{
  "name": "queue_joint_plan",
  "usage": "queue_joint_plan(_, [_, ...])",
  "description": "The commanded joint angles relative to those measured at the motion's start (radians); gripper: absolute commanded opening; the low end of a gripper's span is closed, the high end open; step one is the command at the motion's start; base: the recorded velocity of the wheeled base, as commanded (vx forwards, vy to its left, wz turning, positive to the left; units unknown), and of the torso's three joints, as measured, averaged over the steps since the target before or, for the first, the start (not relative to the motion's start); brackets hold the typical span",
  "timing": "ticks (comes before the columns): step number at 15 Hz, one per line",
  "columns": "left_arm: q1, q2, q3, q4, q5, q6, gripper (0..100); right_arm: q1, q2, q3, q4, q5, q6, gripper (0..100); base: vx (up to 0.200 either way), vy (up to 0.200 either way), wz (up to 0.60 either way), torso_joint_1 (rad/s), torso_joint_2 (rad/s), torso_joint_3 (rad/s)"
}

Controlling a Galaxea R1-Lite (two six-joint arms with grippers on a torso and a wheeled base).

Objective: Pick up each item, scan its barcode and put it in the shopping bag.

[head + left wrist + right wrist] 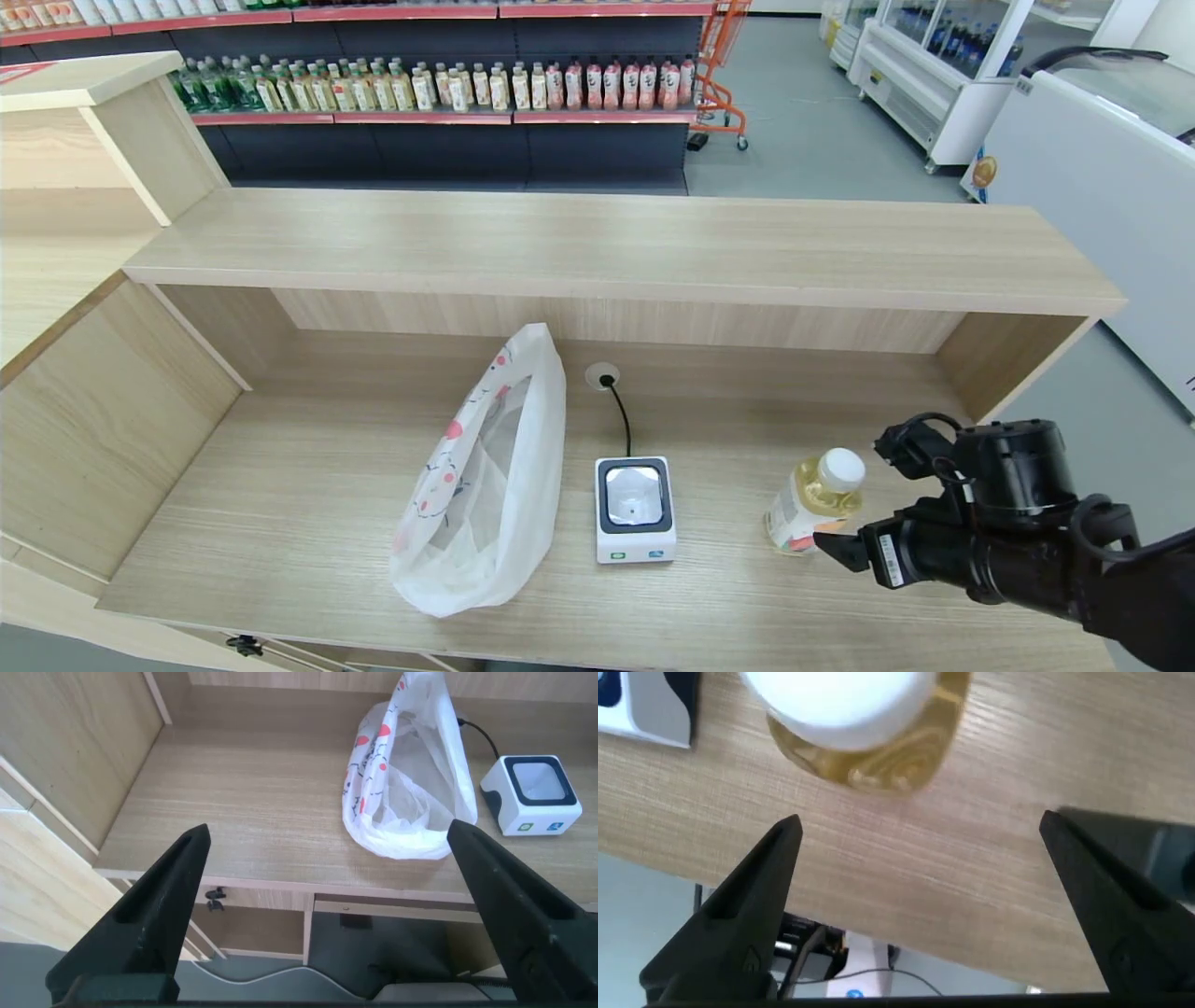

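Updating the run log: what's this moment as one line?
right gripper open, just short of upright bottle | left gripper open, holding nothing | shopping bag open beside scanner | bottle not yet picked

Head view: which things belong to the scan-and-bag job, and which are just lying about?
Job: bottle, scanner, shopping bag, open right hand near the bottle.
Just there: shelf of drinks, orange trolley, freezers.
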Motion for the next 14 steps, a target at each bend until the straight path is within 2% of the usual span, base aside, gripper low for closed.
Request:
queue_joint_plan(1, [0.000, 0.000, 0.000, 0.000, 0.000, 0.000, 100, 0.039, 0.103, 0.002, -0.045, -0.001, 0.001, 100, 0.000, 0.000, 0.00, 0.000, 0.00, 0.000])
queue_joint_plan(14, [0.000, 0.000, 0.000, 0.000, 0.000, 0.000, 100, 0.076, 0.313, -0.007, -0.421, -0.002, -0.007, 100, 0.000, 0.000, 0.00, 0.000, 0.00, 0.000])
